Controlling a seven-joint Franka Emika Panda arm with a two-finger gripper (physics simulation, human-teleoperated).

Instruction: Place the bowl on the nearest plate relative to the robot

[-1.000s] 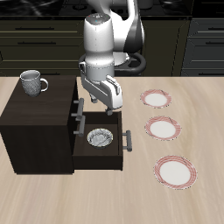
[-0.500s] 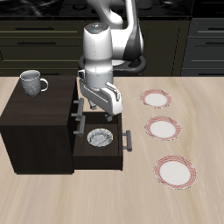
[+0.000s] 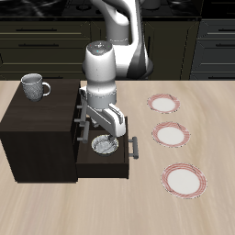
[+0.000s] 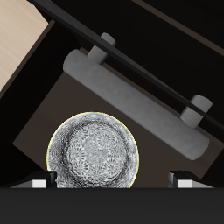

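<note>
The small white-grey speckled bowl (image 3: 107,146) sits in the open drawer (image 3: 103,166) of a dark cabinet (image 3: 37,128). It fills much of the wrist view (image 4: 92,150). My gripper (image 3: 101,136) hangs just above the bowl, open and empty, and partly hides it. In the wrist view the gripper (image 4: 112,182) shows pale fingertips (image 4: 39,182) on either side of the bowl. Three red-rimmed white plates lie in a row beside the cabinet. One plate (image 3: 165,104) is farthest back, nearest the robot's base, one (image 3: 170,135) is in the middle, and one (image 3: 184,180) is nearest the front edge.
A grey-white handled mug (image 3: 35,85) stands on top of the cabinet. The drawer's front handle (image 3: 134,147) sticks out toward the plates. Dark kitchen cabinets run along the back behind the robot.
My gripper has come down from above the drawer's back end toward the bowl in the drawer. The bowl, mug and plates have not moved.
</note>
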